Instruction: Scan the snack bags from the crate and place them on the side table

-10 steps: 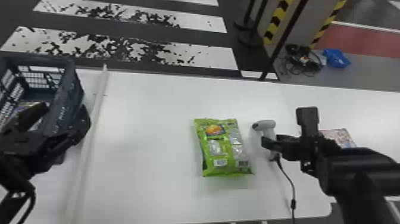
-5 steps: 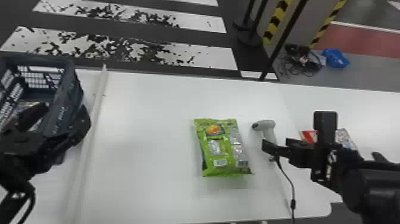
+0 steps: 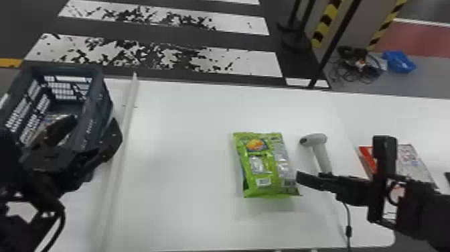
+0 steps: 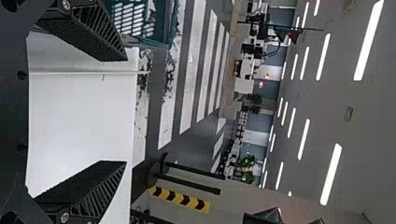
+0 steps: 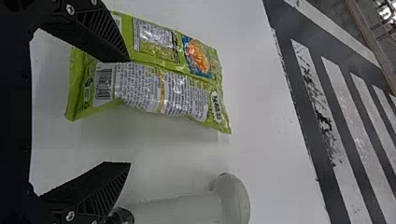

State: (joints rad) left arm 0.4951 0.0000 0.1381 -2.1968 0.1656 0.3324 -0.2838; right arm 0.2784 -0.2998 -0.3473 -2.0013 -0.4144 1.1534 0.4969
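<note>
Rightward goes the right gripper (image 5: 130, 112), empty and spread wide, with the green snack bag (image 5: 163, 93) lying on the white table (image 3: 184, 150) and the scanner (image 5: 233, 200) just beside it, where a low, careless finger could knock it.

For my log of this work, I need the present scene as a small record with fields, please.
green snack bag: lying on the white table, barcode side up
scanner: on the table, right of the bag
crate: at the left, packaging inside
red-and-white packet: right of the scanner, partly hidden by the right arm
left gripper: open, empty, by the crate
right gripper: open, empty, near bag and scanner
</note>
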